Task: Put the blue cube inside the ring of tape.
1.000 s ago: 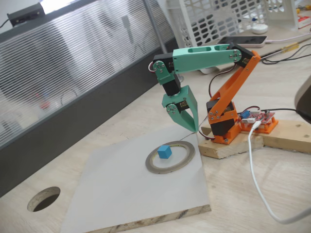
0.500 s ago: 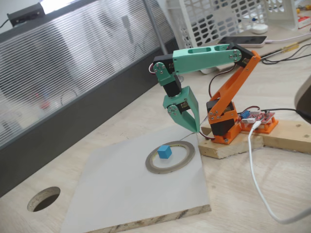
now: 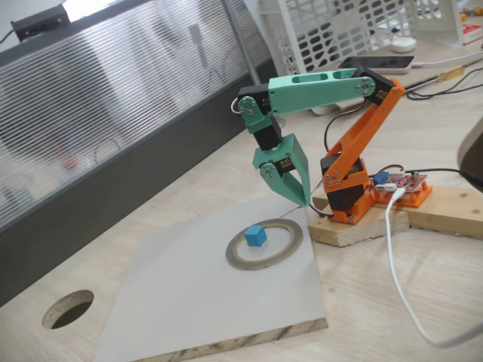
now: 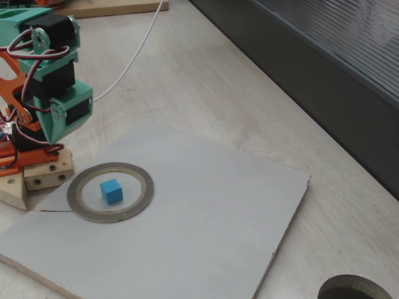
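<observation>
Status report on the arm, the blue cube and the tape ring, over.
Hand shut, empty, raised beside the tape ring. Blue cube sits inside the ring on the grey board. Nothing in the way.

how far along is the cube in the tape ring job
It looks done: in both fixed views the blue cube sits on the grey board inside the ring of tape, clear of its rim. Nothing is in hand; the gripper hangs above the board beside the ring, fingers together, carrying nothing. All that seems left is pulling the arm back.
</observation>
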